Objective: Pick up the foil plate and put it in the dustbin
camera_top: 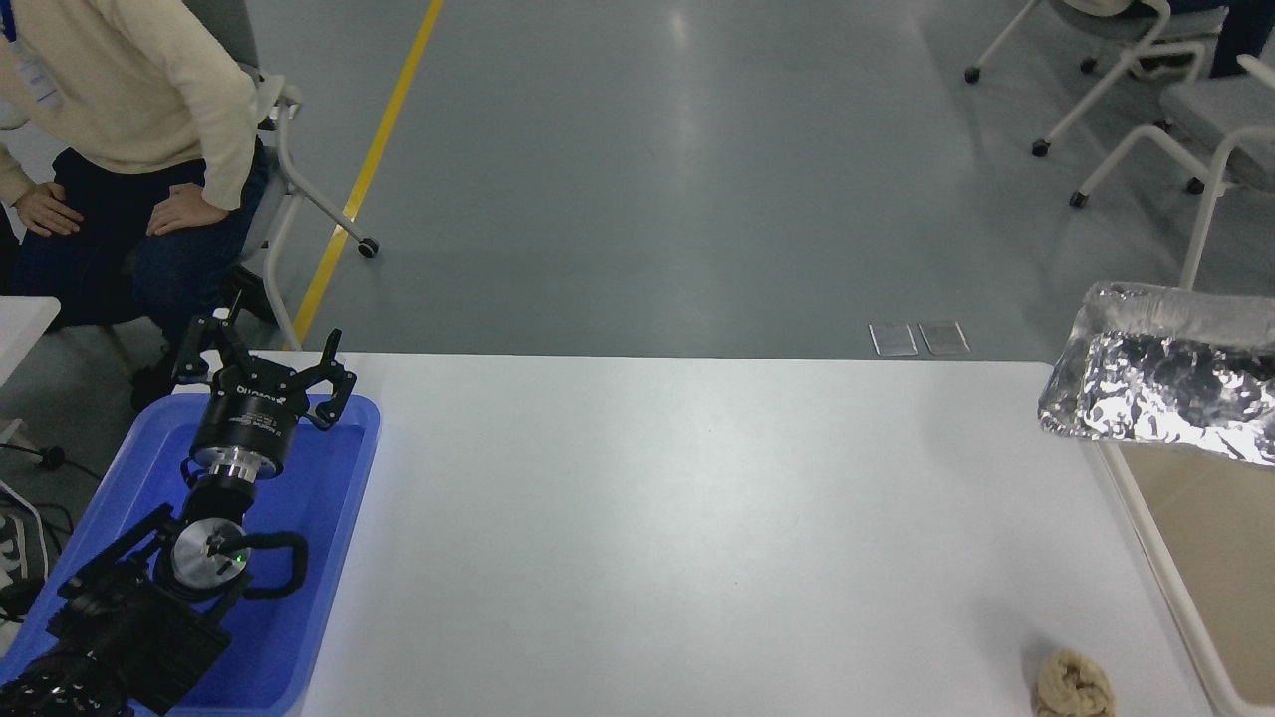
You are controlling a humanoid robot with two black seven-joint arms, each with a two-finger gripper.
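Nearest the camera, a small tan ball [1074, 683] lies on the white worktop [677, 518] at its near right, partly cut off by the bottom edge. At lower left the left arm is parked, reaching away from the camera over a blue tray [329, 558]; its left end effector [261, 364] is released, fingers spread wide above the tray's far rim, grasping nothing. At the right edge stands the dustbin [1155, 568], only its left rim and part of its beige interior in frame. The foil plate [1165, 383] sits above the bin's far left corner, tilted, with its crinkled inner face turned to the camera; its right part runs out of frame, and the plate hangs clear of the rim. The right arm and its end effector are out of view, still holding the plate. Beyond the worktop lie grey floor with a yellow line [374, 159], a seated person [129, 110] at far left with hands on knees, and wheeled chairs [1175, 110] at far right, partly cut off.
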